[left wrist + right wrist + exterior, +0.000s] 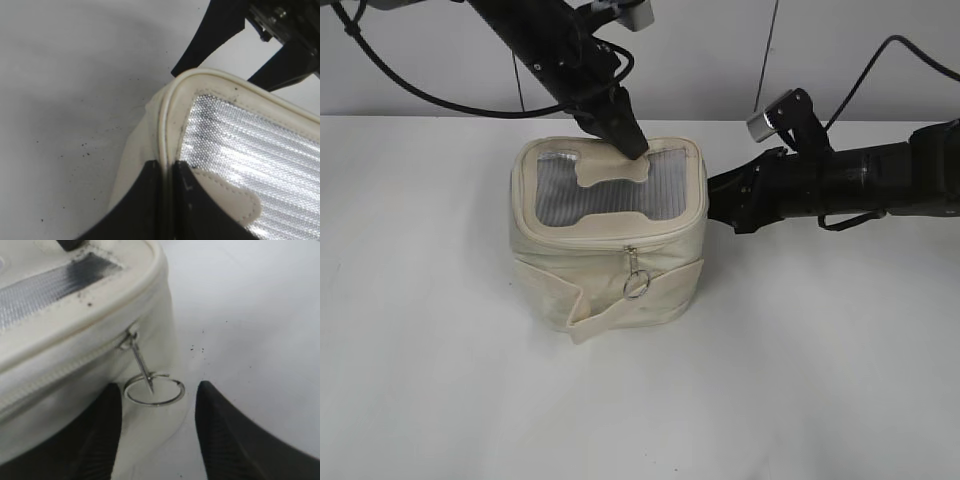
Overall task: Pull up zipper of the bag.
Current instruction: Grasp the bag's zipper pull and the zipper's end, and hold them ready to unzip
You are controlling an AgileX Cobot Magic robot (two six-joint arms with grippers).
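The cream bag (605,275) stands upright on the table, its grey mesh lid (610,190) bearing a bone-shaped patch. The zipper (590,243) runs round the lid rim. One silver slider with a ring pull (636,287) hangs at the front. My left gripper (625,143) is shut on the lid's back rim (167,125), pinching the piping between its jaws (167,170). My right gripper (712,200) is open at the bag's right side. In the right wrist view a slider (131,336) and its ring pull (172,396) hang between the open jaws (157,389), untouched.
The white table (800,380) surrounds the bag, with a pale wall (720,50) behind. Black cables (410,90) hang at the back left and back right. The right arm (860,180) stretches in low from the right.
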